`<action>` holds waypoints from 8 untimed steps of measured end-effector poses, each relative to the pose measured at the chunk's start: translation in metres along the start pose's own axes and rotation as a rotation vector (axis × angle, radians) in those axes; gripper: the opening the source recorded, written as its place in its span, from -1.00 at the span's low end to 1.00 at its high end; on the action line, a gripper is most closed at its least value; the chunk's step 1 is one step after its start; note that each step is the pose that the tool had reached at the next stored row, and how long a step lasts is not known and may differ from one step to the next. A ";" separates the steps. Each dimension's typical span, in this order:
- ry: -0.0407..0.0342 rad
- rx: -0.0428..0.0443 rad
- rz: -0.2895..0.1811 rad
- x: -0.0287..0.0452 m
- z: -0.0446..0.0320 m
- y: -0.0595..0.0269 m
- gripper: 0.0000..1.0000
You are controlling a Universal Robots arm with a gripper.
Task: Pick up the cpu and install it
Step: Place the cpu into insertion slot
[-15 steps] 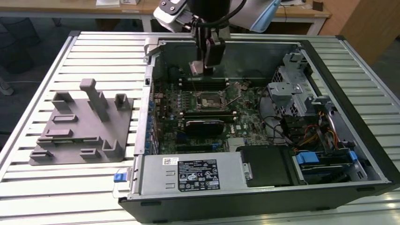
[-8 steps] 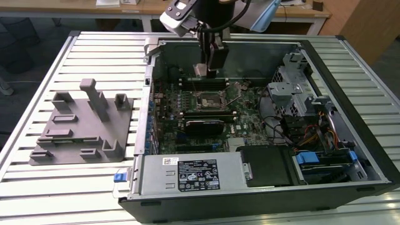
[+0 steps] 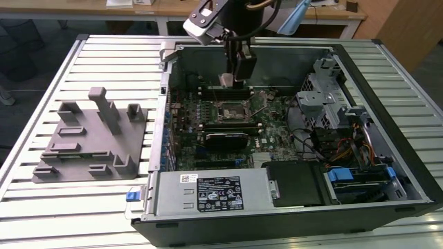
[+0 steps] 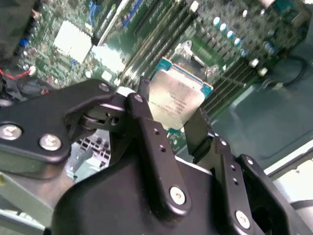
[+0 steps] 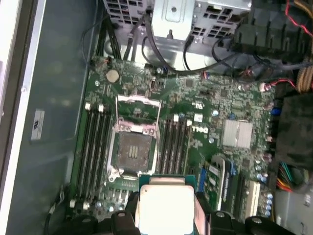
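At the exterior view's left, a grey fixture (image 3: 90, 137) with upright blocks is sitting on the slatted metal worktop (image 3: 41, 202). Just beside it, toward the exterior view's right, an open computer case (image 3: 277, 228) is lying on its side, its motherboard (image 3: 185, 116) facing up. The jaws are pinching the cpu (image 3: 226, 79) by two opposite edges, holding it in the air over the board, near the open socket (image 3: 232, 110) and clear of it. In both wrist views the cpu (image 4: 175, 98) (image 5: 165, 208) is showing its silvery top between the black fingers (image 4: 151, 137). In the first wrist view the bare socket (image 5: 133, 149) is lying beyond it, its metal plate folded open.
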State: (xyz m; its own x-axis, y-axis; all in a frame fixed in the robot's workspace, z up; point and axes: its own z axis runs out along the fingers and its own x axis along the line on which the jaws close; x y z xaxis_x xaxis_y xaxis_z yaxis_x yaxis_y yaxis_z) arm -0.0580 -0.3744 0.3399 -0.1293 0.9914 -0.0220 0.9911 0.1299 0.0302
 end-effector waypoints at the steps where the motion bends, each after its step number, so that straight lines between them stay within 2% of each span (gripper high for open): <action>1: 0.0000 -0.0001 0.000 0.0017 0.0019 0.0033 0.06; 8: 0.0006 0.0002 0.001 0.0107 0.0144 0.0136 0.06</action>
State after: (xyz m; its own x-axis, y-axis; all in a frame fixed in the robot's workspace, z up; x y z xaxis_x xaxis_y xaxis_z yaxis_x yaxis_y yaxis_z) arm -0.0454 -0.3623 0.3257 -0.1287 0.9915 -0.0214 0.9911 0.1293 0.0300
